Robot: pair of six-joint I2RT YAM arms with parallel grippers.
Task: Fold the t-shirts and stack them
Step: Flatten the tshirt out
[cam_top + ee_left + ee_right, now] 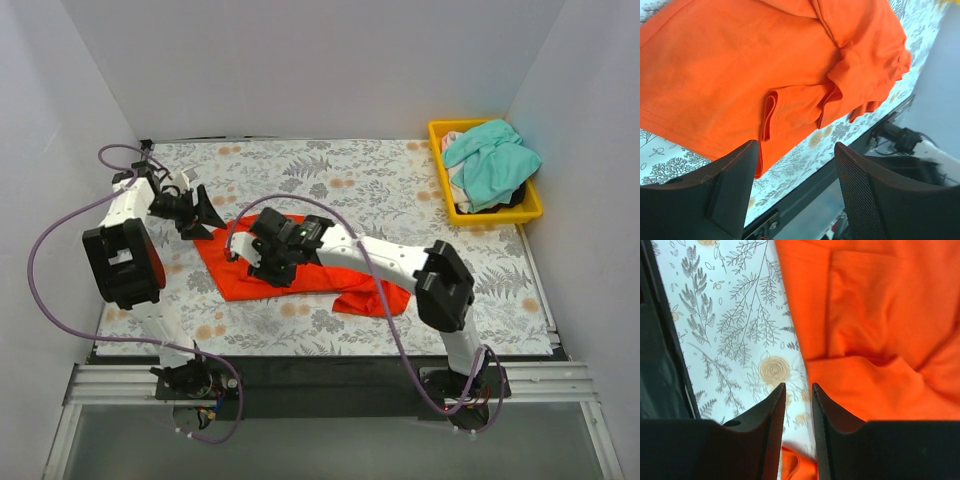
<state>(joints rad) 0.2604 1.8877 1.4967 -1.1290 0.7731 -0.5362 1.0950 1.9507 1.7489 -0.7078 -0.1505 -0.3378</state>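
The orange-red t-shirt (pixel 238 278) lies partly folded and rumpled on the floral table, left of the middle. In the left wrist view the t-shirt (pixel 715 65) shows a doubled sleeve near the table's front edge. My left gripper (pixel 210 216) hovers at its far left corner, and that gripper (pixel 796 146) stands open with nothing between its jaws. My right gripper (pixel 258 265) is over the shirt's left part. In its wrist view the right gripper (pixel 798 386) shows a narrow gap over the shirt's edge (pixel 880 315), with a small orange fold low between the fingers. The teal-green t-shirt (pixel 492 160) sits bunched in the bin.
The yellow bin (pixel 440 130) stands at the far right corner and also holds other cloth. White walls close in the table (pixel 380 190) on three sides. A black rail (pixel 805 197) runs along the near edge, by the arm bases and purple cables.
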